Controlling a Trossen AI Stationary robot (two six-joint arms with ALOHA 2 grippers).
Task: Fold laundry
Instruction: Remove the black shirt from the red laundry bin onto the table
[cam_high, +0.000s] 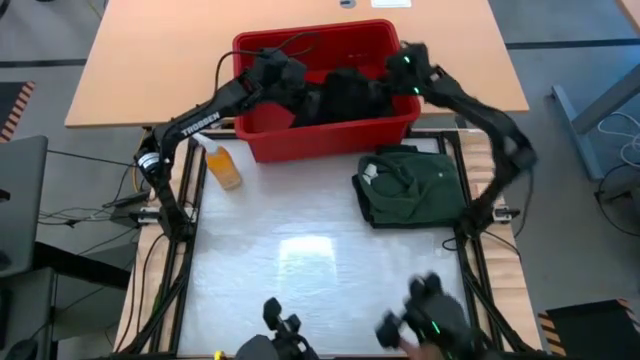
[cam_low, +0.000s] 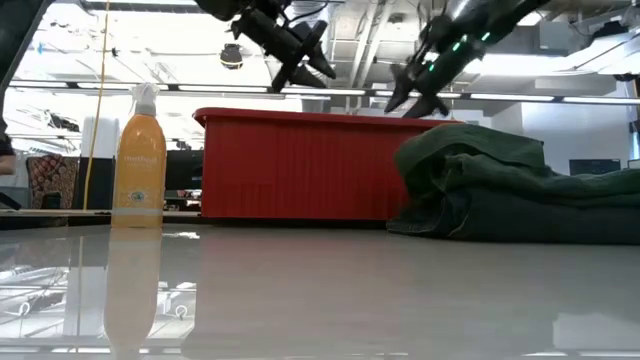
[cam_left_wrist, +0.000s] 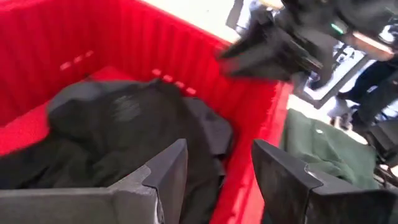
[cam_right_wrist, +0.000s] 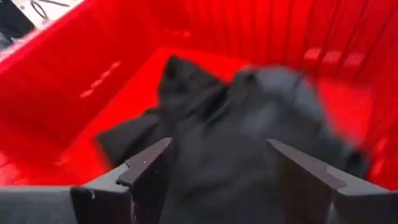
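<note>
A black garment (cam_high: 340, 95) lies crumpled in the red bin (cam_high: 330, 140) at the table's far side, resting on the bin's floor (cam_right_wrist: 81, 93). My left gripper (cam_high: 283, 78) hovers open above the bin's left half, fingers (cam_left_wrist: 168, 177) apart over the black cloth (cam_left_wrist: 124, 130). Over the right half, my right gripper (cam_high: 398, 72) hangs open above the same garment (cam_right_wrist: 249, 124). Both stand above the bin's rim in the low view (cam_low: 305, 55) (cam_low: 415, 95). A folded dark green shirt (cam_high: 410, 185) lies flat on the table just in front of the bin's right end.
An orange spray bottle (cam_high: 222, 165) stands upright left of the bin's near left corner. The white table top (cam_high: 310, 260) stretches bare from the bin toward the near edge. Dark gear (cam_high: 430, 320) sits at the near edge.
</note>
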